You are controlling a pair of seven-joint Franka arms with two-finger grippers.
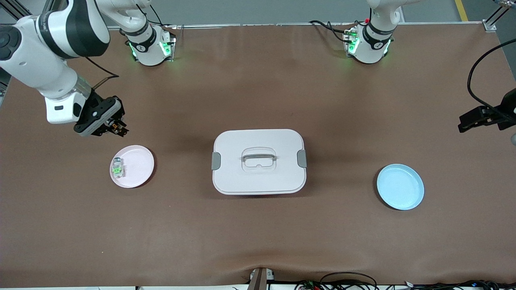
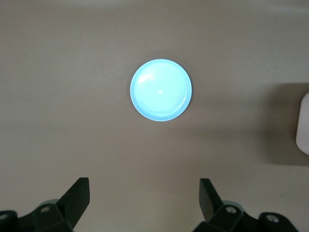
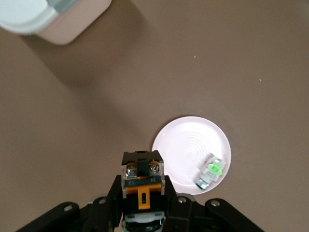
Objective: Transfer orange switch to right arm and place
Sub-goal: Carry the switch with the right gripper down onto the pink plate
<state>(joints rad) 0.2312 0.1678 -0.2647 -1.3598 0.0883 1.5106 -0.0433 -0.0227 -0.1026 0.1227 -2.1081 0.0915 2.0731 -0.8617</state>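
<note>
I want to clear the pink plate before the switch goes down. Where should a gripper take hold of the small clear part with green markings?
Come straight down from above and close across its narrow width. The clear part lies flat near the pink plate's rim, at the right arm's end, its long sides free. The right gripper is shut on the orange switch; the left gripper is open.

Two plates (image 1: 137, 173) (image 1: 403, 189); one lidded box (image 1: 259, 137); two switches (image 1: 117, 128) (image 1: 117, 169).

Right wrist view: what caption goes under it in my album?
Right gripper holding the orange switch above the table, beside the pink plate.
</note>
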